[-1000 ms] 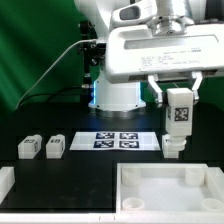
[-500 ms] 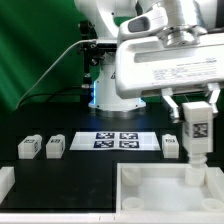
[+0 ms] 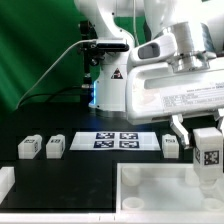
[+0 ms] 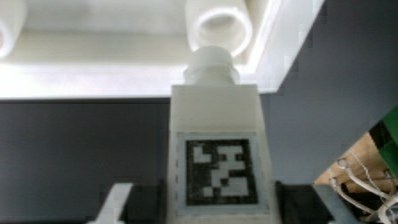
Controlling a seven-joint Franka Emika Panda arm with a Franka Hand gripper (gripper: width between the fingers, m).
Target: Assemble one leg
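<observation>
White plastic leg (image 3: 208, 152) hangs upright in the gripper (image 3: 204, 132), fingers clamped on its sides, over the tray (image 3: 150, 178) corner at the exterior view's right; whether its peg touches the round socket (image 4: 221, 24) is unclear, and one finger is cropped off

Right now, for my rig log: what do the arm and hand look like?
The arm is glossy white with rounded shells and joints; a black cable runs to it. The hand is a white box with small grey lettering and silver-grey fingers.
</observation>
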